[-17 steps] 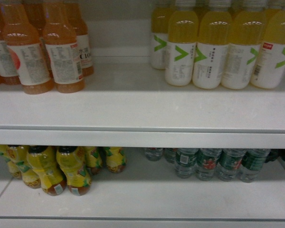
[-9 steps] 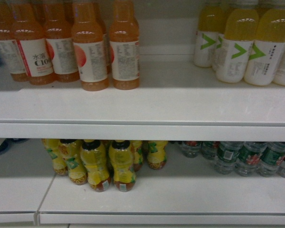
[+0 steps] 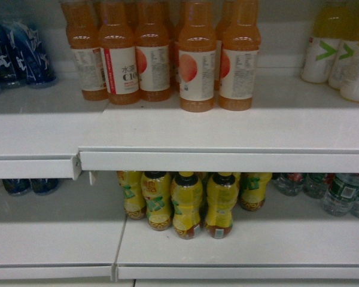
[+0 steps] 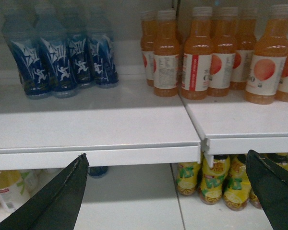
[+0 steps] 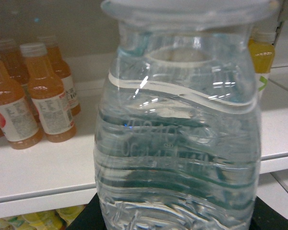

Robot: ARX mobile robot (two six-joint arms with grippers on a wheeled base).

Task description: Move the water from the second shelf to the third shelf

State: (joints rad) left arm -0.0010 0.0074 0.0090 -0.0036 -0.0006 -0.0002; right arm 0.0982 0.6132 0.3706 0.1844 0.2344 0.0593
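Left gripper [image 4: 168,191]: two matte black jaws, tapering to blunt points, edges slightly rough. Right gripper: only dark base visible.

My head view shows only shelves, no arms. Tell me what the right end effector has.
Observer: A clear ribbed water bottle fills the right wrist view, sitting between the dark fingers of the right end effector.
Operator: Now report the left one.
Observer: The left end effector is open and empty. It is spread in front of the shelf edge below the blue bottles.
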